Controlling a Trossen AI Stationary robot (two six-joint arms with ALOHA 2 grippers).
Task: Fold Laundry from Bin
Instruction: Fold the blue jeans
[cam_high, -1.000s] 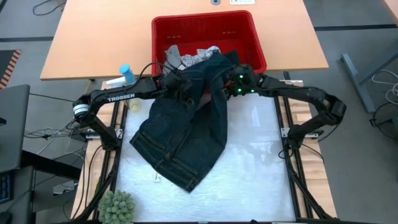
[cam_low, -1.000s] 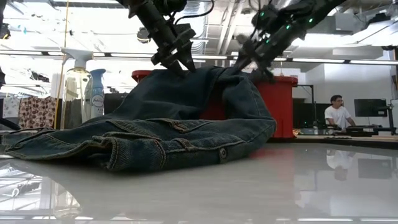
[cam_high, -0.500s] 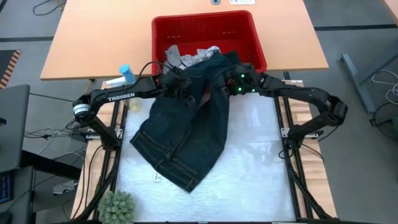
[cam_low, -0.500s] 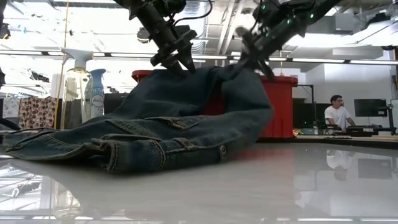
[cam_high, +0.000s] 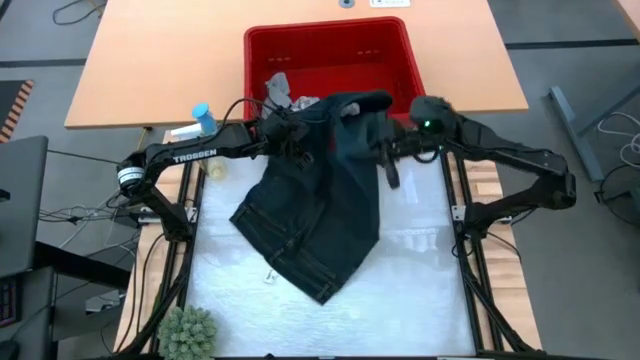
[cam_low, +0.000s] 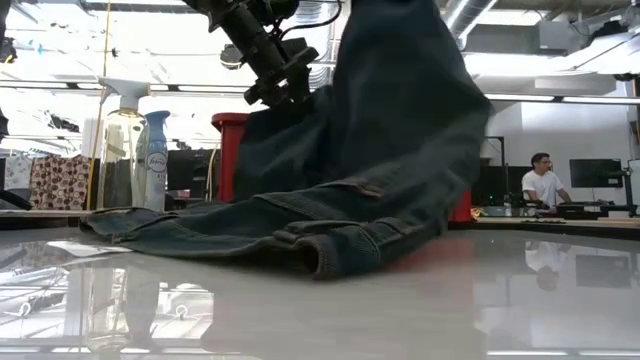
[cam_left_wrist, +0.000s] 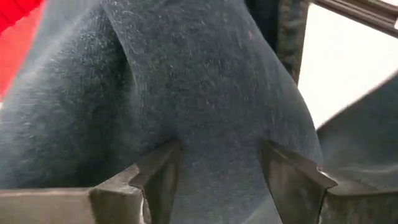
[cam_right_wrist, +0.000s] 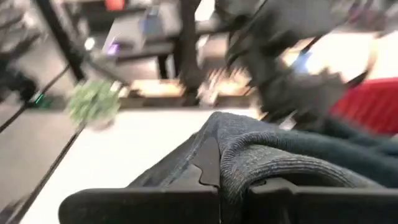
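Observation:
Dark denim trousers (cam_high: 315, 200) hang between my two grippers, and their waistband end (cam_high: 310, 275) lies on the white table. One leg trails back over the near rim of the red bin (cam_high: 330, 50), where a grey and a white cloth (cam_high: 288, 93) lie. My left gripper (cam_high: 290, 135) is closed on a bunch of denim at the near left of the bin. My right gripper (cam_high: 387, 155), shut on the trousers, stands higher, near the bin's right corner. In the low view the cloth (cam_low: 400, 100) rises out of the picture's top, so the right gripper is not shown there. My left gripper pinches a thick bulge of denim (cam_left_wrist: 214, 155) between its two fingers (cam_left_wrist: 158, 177), slanting down from the table's left. The cloth falls from there to the table. My right gripper pinches a rolled fold of denim (cam_right_wrist: 249, 158) between its fingers. That part is lifted clear, and the cloth hangs below it.
Spray bottles (cam_high: 203, 118) stand at the table's left edge beside the left arm. A small green plant (cam_high: 188, 335) sits at the near left corner. White table surface (cam_high: 430, 280) lies bare to the right of the trousers. A person (cam_low: 545, 185) sits far behind.
My right gripper has shut on the trousers, then risen and drawn back toward the table's right edge, rolling as it went. That side of the trousers is lifted high. The waistband end has slid toward the table's right and bunched narrower.

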